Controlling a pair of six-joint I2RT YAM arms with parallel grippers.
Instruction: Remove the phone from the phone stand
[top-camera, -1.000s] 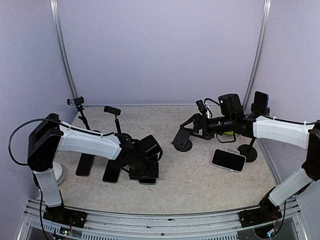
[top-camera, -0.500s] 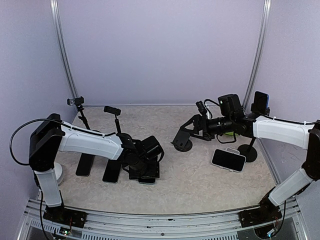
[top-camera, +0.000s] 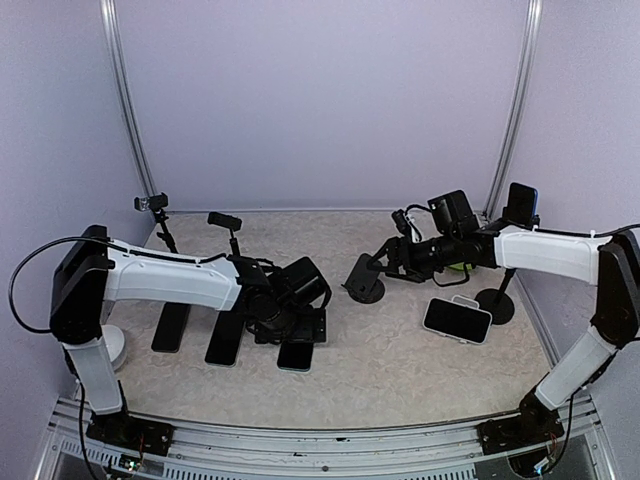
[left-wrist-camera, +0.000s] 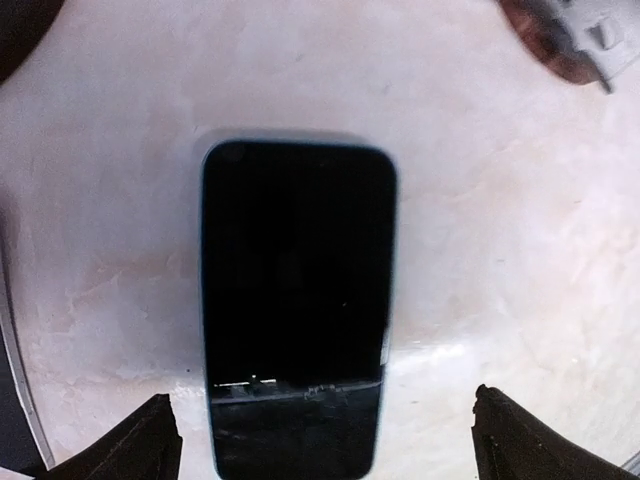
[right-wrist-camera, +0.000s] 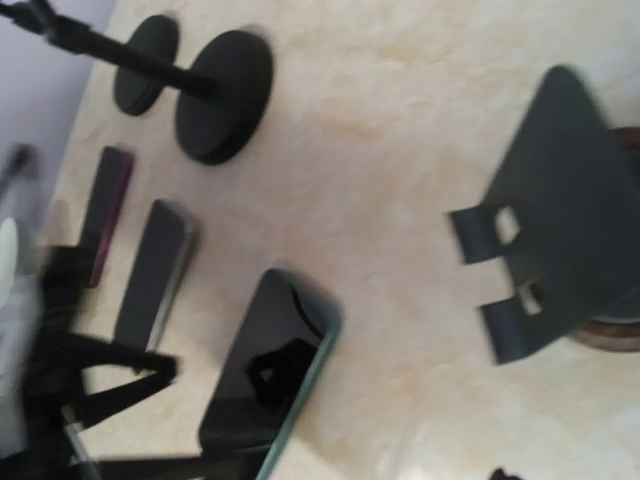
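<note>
Now: left gripper (left-wrist-camera: 330, 450) hangs wide open and empty over the dark-screened phone (left-wrist-camera: 295, 300) lying flat on the mottled table (left-wrist-camera: 500, 200), well clear of the black phone stand (right-wrist-camera: 560, 210), beside which sits the right gripper (top-camera: 386, 267), its opening not discernible.

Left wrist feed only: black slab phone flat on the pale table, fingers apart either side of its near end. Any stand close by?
Observer: Yes. A black folding plate stand sits to the right of that black slab phone, with nothing on it.
Operator: Right arm?
Observer: The right gripper hangs just beside that stand; I cannot tell if it is open or shut.
Operator: More phones mounted?
Observer: One: a dark phone clamped atop a black pole stand at the far right.
</note>
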